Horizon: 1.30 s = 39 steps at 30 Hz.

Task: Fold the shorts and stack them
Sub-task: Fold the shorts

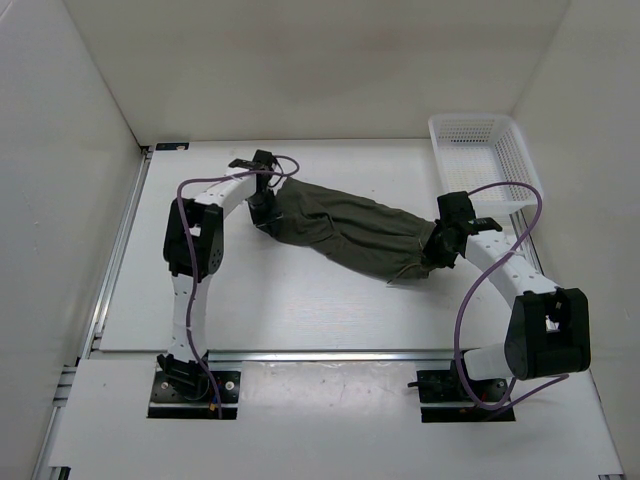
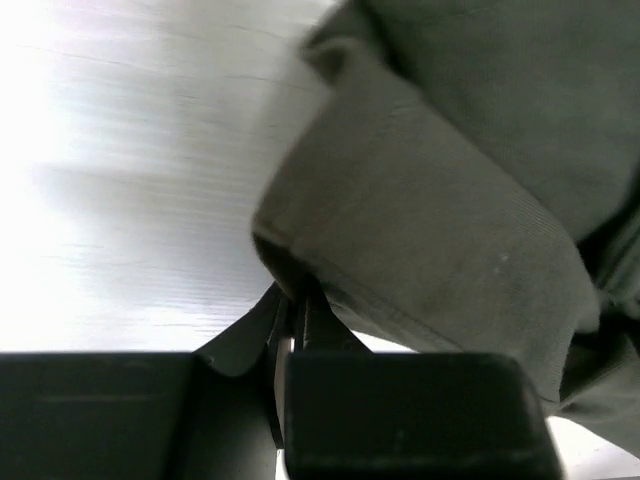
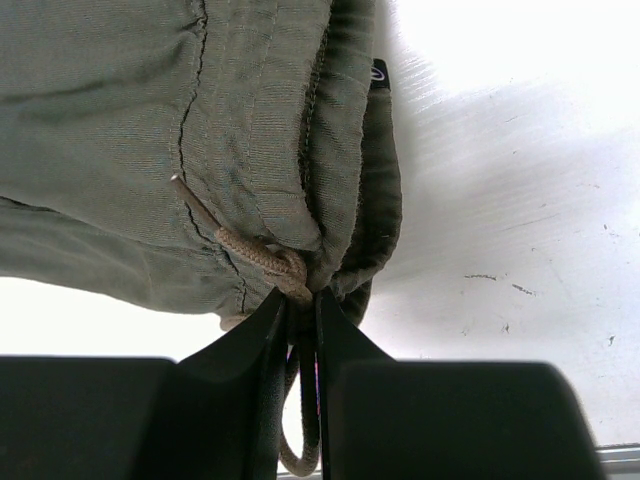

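The shorts are stretching left to right: left gripper is clamping the far-left hem, right gripper is pinching the waistband.

white mesh basket | far right on white table | upright

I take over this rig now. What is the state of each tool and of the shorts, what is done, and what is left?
Left tool: shut on a fabric edge of the shorts.
Right tool: shut on the shorts at the drawstring.
Shorts: bunched, stretched between both tools over the table.
Done: both ends gripped; no fold visible.
To do: fold, then stack.
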### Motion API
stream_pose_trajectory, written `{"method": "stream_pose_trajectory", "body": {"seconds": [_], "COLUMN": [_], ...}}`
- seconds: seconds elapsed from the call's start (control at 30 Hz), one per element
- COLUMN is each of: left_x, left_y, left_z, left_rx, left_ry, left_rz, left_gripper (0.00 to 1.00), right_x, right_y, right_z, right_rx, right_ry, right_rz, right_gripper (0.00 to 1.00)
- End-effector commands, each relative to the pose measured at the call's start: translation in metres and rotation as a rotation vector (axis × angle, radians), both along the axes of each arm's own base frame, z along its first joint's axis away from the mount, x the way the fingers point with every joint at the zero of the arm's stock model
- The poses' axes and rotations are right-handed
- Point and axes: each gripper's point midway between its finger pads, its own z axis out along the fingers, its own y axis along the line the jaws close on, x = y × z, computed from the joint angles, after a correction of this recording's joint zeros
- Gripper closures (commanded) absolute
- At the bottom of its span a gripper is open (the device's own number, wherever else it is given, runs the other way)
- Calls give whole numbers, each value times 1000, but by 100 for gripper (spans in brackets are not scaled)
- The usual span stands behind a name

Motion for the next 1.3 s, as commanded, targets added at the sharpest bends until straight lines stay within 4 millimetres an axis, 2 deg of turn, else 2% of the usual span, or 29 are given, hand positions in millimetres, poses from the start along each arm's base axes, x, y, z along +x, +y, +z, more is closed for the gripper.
{"method": "stream_pose_trajectory", "body": {"seconds": [0.0,0.03,0.07,0.1,0.13,0.2,0.3,0.47,0.5,0.53,0.57,0.6,0.63,0.7,0.73,0.77,0.8,0.83,0.87,0.9,0.93,0.97,1.0,1.07,1.1,1.13,1.17,1.2,1.27], "left_x": [15,15,16,14,11,0,-26,-78,-82,-89,-95,-92,-92,-75,-72,-58,-51,-48,-43,-29,-24,-24,-11,-4,0,4,6,9,11], "left_y": [25,34,34,46,47,59,67,88,92,91,95,92,92,87,87,76,75,70,59,51,42,31,21,6,-6,-12,-10,-20,-21], "left_z": [51,62,74,81,98,103,94,46,39,34,29,34,34,62,70,93,100,107,113,116,117,115,112,105,109,93,89,89,72], "left_rx": [22,28,21,25,19,10,15,70,70,65,68,52,52,20,19,2,23,21,16,11,-1,2,0,3,-3,6,20,14,55], "left_ry": [-105,-122,-147,-151,-187,-169,-120,31,45,68,90,70,70,-14,-20,-86,-109,-117,-130,-147,-146,-130,-131,-118,-123,-95,-84,-93,-67], "left_rz": [28,47,48,60,53,67,66,96,117,115,123,131,131,141,141,128,122,110,86,73,58,32,16,-13,-26,-35,-33,-39,-36], "left_gripper": [90,90,90,90,90,90,90,90,86,77,49,32,21,6,6,6,9,21,27,38,47,51,49,32,27,25,25,25,25], "right_x": [3,5,5,5,5,5,-1,-17,-25,-28,-32,-35,-37,-41,-41,-41,-40,-40,-40,-37,-35,-33,-30,-28,-28,-28,-25,-25,-25], "right_y": [-1,-1,-1,-1,-1,-1,-1,-5,-4,-5,-4,-5,-5,-6,-6,-6,-6,-6,-6,-5,-5,-4,-4,-3,-3,-3,-3,-3,-3], "right_z": [13,16,16,16,16,16,9,0,-8,-9,-10,-14,-14,-18,-18,-18,-16,-16,-16,-13,-10,-11,-8,-8,-8,-8,-5,-5,-5], "right_rx": [-12,-10,-10,-10,-10,-10,-14,-27,-22,-21,-13,-15,-15,-17,-17,-17,-15,-15,-15,-14,-12,-12,-11,-11,-11,-11,-9,-9,-9], "right_ry": [-36,-45,-45,-45,-45,-45,-25,-6,21,20,23,33,32,44,44,44,35,35,35,26,17,17,8,8,8,8,-1,-2,-2], "right_rz": [12,12,12,12,12,12,34,54,59,59,63,63,63,63,63,63,63,63,63,63,63,63,63,63,63,63,63,63,63], "right_gripper": [100,100,100,100,100,100,100,100,100,100,100,100,100,100,100,100,100,100,100,100,100,100,100,100,100,100,100,100,100]}}
